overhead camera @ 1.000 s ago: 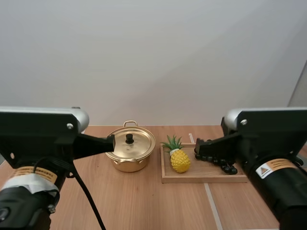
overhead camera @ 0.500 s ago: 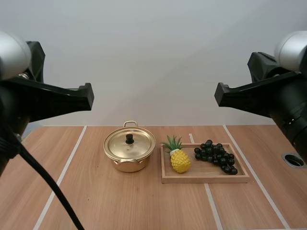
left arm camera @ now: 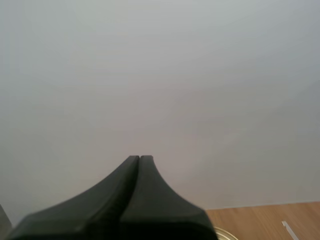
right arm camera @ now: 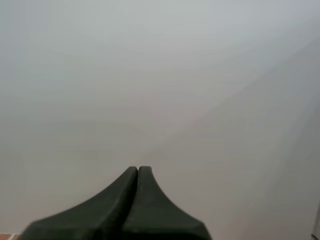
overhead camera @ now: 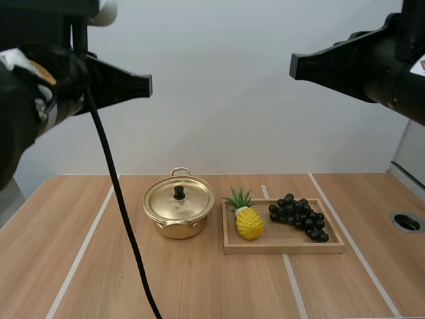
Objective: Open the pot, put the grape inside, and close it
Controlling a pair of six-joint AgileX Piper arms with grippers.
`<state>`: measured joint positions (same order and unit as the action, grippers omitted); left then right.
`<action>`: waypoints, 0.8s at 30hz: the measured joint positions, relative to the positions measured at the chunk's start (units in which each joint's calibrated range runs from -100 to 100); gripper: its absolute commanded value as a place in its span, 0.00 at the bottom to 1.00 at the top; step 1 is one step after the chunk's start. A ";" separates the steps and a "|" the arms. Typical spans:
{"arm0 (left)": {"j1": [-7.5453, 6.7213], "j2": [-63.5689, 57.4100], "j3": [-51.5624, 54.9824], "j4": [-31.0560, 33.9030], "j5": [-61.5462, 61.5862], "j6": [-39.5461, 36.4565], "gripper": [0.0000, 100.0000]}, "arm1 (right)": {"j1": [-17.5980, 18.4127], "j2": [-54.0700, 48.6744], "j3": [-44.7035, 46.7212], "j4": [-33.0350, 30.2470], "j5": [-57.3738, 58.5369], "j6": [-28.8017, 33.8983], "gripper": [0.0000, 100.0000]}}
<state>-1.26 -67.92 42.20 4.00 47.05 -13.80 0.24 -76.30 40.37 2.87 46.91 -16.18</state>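
While the left gripper (overhead camera: pixel 147 85) and right gripper (overhead camera: pixel 293 65) are held high, each closed on nothing, the grapes (overhead camera: pixel 297 216) are seen on the tray (overhead camera: pixel 279 249) beside the lidded pot (overhead camera: pixel 178 229).

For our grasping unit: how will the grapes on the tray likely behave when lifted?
The grapes are a sprawling cluster of small round berries, so they probably sag and shift. Their dark skins look smooth, perhaps slippery.

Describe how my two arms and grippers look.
Both arms are black and bulky. The left arm carries an orange label and a pale grey rounded cap; the right arm has a pale label. The left gripper and right gripper are black two-finger wedges tapering to blunt tips.
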 measured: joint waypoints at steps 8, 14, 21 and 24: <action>0.00 7.25 -3.26 -1.23 -3.75 0.00 0.00 | 0.00 8.10 -0.66 -2.19 0.02 0.00 0.00; 0.00 13.74 -5.99 -2.92 -4.74 4.13 0.00 | -2.11 11.98 -0.66 -3.40 -4.13 -1.17 0.00; 0.00 13.88 -6.15 -5.28 -7.49 9.78 0.42 | -2.21 11.98 -0.66 -3.40 -5.12 -5.21 0.32; 0.00 13.88 -6.15 -6.58 -7.69 11.26 1.00 | -2.21 11.98 -0.66 -3.40 -5.55 -5.72 1.00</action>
<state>-1.26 -54.04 36.05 -2.59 39.36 -2.54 -1.97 -64.32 39.70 -0.53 41.36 -21.91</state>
